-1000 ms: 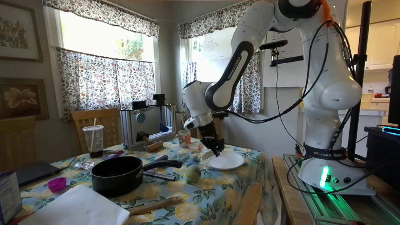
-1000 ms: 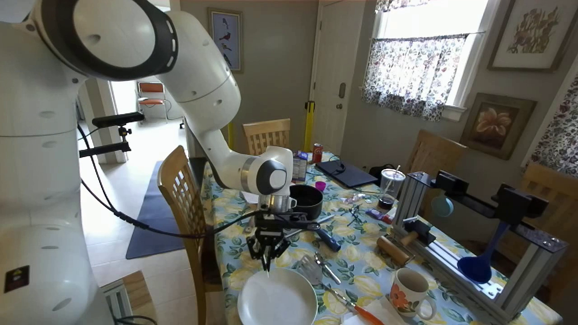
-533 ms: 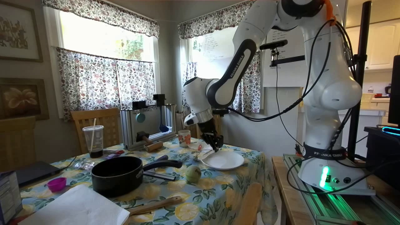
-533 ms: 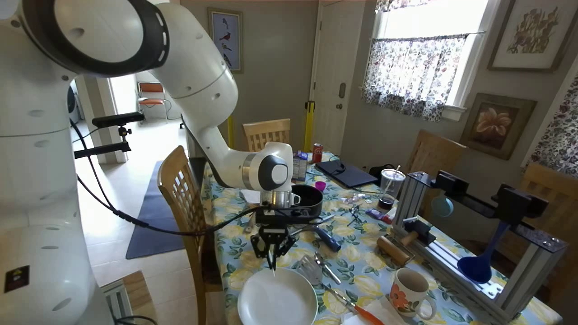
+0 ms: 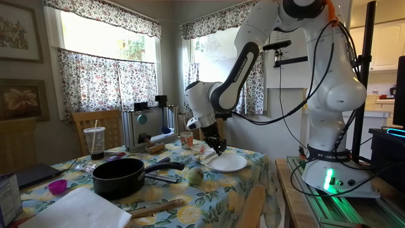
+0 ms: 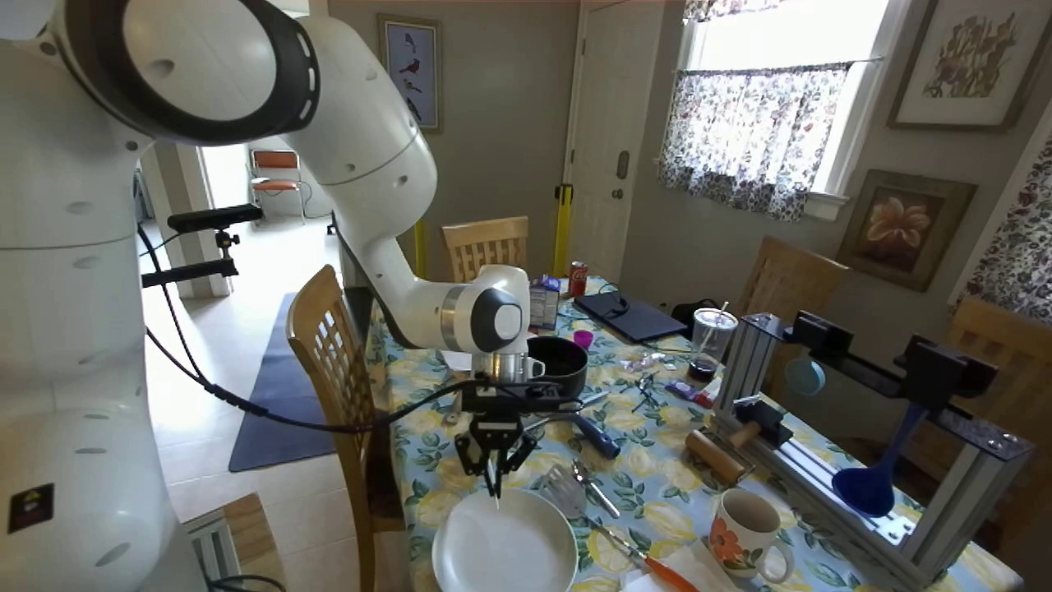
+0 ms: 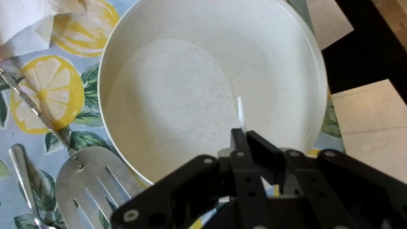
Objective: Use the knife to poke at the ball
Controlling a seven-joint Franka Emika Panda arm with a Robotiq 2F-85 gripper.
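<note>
Lower centre of an exterior view: a round white plate (image 5: 228,163), the black metal gripper (image 5: 219,154) at its edge, the mottled green ball (image 5: 195,176) lower left. Closed jaws pinch what looks like the slim white knife (image 7: 241,114); lift clear, then prod the ball's middle.

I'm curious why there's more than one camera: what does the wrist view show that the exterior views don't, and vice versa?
Only the wrist view shows fine rings in the white dish and rivets on the spatula.

Only exterior views show the ball, black saucepan and flowered mug.

Both share the white dish, the spatula and the gripper, shut on a thin white knife.
</note>
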